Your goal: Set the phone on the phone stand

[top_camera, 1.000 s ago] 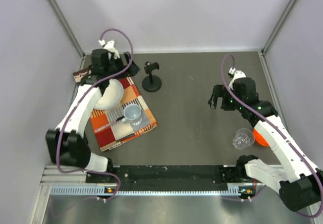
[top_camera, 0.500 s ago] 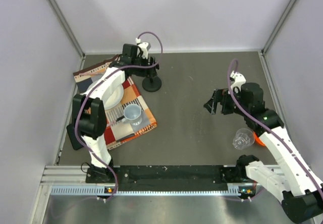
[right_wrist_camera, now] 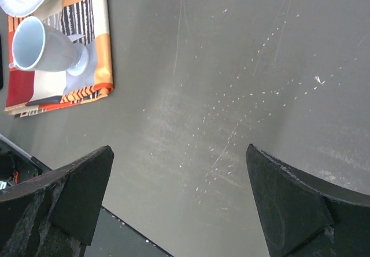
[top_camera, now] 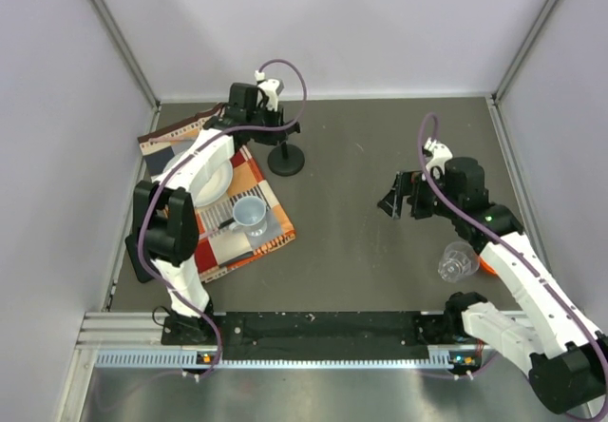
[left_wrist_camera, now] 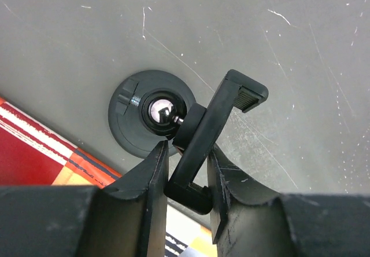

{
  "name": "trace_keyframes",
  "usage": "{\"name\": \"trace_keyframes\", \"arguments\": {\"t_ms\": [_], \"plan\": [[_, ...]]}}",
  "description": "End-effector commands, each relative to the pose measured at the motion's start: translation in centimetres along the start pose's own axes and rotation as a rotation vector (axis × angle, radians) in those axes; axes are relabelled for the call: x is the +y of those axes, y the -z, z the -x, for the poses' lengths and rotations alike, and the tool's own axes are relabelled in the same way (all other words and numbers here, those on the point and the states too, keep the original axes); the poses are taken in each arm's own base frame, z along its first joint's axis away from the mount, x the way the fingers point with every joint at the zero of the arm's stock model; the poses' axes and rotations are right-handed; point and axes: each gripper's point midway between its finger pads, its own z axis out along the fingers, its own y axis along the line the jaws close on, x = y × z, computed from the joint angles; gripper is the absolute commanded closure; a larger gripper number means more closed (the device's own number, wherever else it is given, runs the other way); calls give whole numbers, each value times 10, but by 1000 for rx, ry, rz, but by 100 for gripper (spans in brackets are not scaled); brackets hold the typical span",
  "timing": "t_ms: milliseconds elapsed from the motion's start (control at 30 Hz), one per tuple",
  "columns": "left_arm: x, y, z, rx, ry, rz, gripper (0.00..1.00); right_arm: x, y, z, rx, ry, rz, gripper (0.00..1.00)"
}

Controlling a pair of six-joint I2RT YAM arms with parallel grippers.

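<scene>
My left fingers (left_wrist_camera: 151, 179) pinch the clamp bracket (left_wrist_camera: 222, 115) of the small black disc-based phone stand (top_camera: 286, 161) on the grey table (top_camera: 380, 279), right fingers (right_wrist_camera: 81, 187) spread wide; it looks light, stiff plastic, its shiny ball joint (left_wrist_camera: 162, 111) liable to swivel, and I cannot spot the phone.

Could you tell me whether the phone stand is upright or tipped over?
Upright: the phone stand has its disc base flat on the table, bracket on top.
</scene>
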Motion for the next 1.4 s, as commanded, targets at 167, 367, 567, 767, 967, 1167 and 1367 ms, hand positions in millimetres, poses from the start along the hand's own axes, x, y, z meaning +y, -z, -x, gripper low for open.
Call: {"name": "trace_keyframes", "arguments": {"t_ms": [167,367,567,767,967,1167,1367], "plan": [[-106,55,15,-91,-33,-254,100,4,-13,-6,4,55,50,1],[-181,62,-43,10,-148,-450,100,20,-18,-5,-54,118,119,10],[-203,56,-72,4,-235,-450,100,36,-21,13,-294,159,146,37],[-215,55,-80,10,-224,-454,100,41,-28,11,-474,168,97,53],[-219,55,-80,7,-229,-447,100,52,-29,29,-567,196,89,57],[-224,56,-80,14,-226,-472,100,75,-39,35,-523,305,165,56],[-226,57,-83,25,-248,-489,100,83,-39,44,-573,349,194,57]]}}
